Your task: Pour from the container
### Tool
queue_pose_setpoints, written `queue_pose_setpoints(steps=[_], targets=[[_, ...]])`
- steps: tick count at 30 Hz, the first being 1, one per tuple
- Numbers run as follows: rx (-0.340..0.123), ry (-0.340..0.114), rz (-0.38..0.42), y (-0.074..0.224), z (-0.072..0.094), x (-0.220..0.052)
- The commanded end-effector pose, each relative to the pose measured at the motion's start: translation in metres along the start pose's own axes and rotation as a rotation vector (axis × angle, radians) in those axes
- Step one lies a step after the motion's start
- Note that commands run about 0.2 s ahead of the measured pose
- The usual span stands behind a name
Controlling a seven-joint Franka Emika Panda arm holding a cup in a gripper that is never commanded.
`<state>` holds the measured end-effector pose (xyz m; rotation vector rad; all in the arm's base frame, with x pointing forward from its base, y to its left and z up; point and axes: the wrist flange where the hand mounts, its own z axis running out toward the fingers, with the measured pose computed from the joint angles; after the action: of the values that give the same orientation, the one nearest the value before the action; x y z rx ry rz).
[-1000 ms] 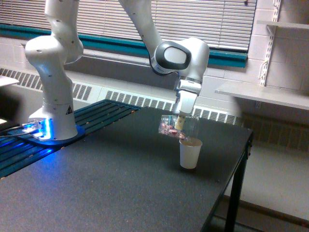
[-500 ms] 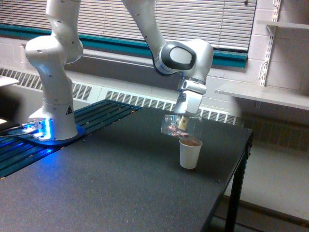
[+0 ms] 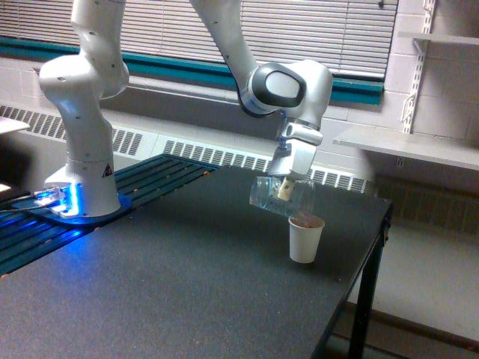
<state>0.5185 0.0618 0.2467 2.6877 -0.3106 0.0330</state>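
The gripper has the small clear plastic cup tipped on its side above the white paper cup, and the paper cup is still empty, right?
Not quite. In the exterior view the white paper cup is not empty: pinkish-brown bits show at its rim. The rest holds: the gripper has the small clear plastic cup tipped on its side just above it.

Robot lab, bolted-down arm (image 3: 90,112), black bench (image 3: 150,284), cinderblock wall (image 3: 441,82)

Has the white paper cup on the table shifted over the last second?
Yes. The white paper cup has shifted toward the exterior view's right, nearer the dark table's right edge, and slightly lower in the picture.
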Motion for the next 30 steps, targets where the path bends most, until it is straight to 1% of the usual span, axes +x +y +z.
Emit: queue_pose_setpoints(steps=[1, 12, 22, 26, 30], targets=[[-0.004, 0.002, -0.014, 0.007, -0.003, 0.000], [0.015, 0.009, -0.002, 0.015, -0.006, 0.002], [0.044, 0.035, 0.019, 0.033, -0.017, 0.006], [0.066, 0.045, 0.038, 0.046, -0.020, 0.006], [0.103, 0.051, 0.067, 0.062, -0.020, 0.003]])
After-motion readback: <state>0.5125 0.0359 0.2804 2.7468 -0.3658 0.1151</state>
